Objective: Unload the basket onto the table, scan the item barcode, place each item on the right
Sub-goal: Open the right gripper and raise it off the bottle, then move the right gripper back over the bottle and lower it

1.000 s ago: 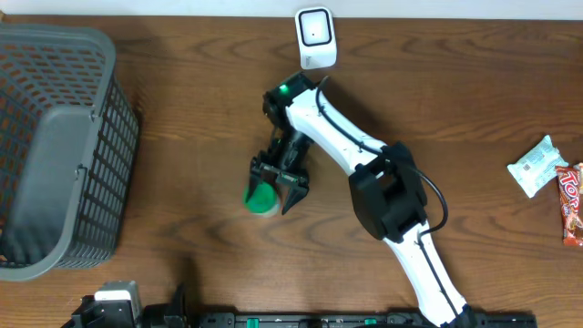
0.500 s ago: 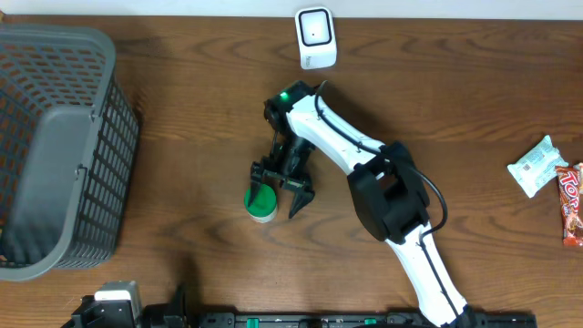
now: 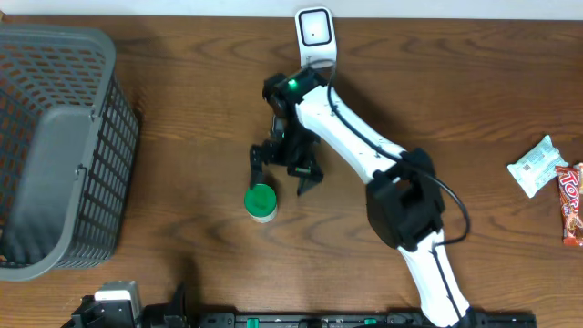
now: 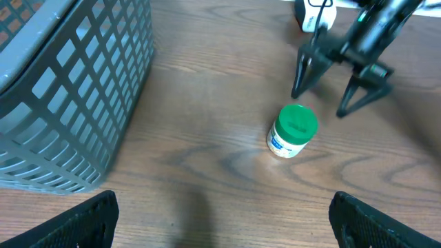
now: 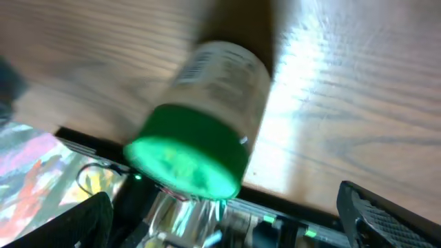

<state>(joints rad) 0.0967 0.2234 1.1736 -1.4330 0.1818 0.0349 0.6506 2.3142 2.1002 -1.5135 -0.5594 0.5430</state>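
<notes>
The item is a small white bottle with a green cap (image 3: 261, 202), standing upright on the wooden table. The left wrist view shows the bottle (image 4: 293, 131) too, and the right wrist view shows it (image 5: 207, 117) close and blurred, with a barcode on its label. My right gripper (image 3: 284, 171) hangs open just behind the bottle, clear of it. The same right gripper (image 4: 319, 102) appears in the left wrist view. The white scanner (image 3: 315, 36) stands at the back edge. My left gripper (image 4: 227, 234) is open, near the front, holding nothing.
A grey mesh basket (image 3: 55, 146) fills the left side; its wall (image 4: 62, 89) is close to my left gripper. A white snack packet (image 3: 536, 166) and a red-orange candy bar (image 3: 572, 202) lie at the far right. A black rail (image 3: 301, 319) runs along the front edge.
My right gripper has opened and let go of the bottle, then drawn back toward the scanner. The bottle now stands alone on the table. The left gripper has not moved.
</notes>
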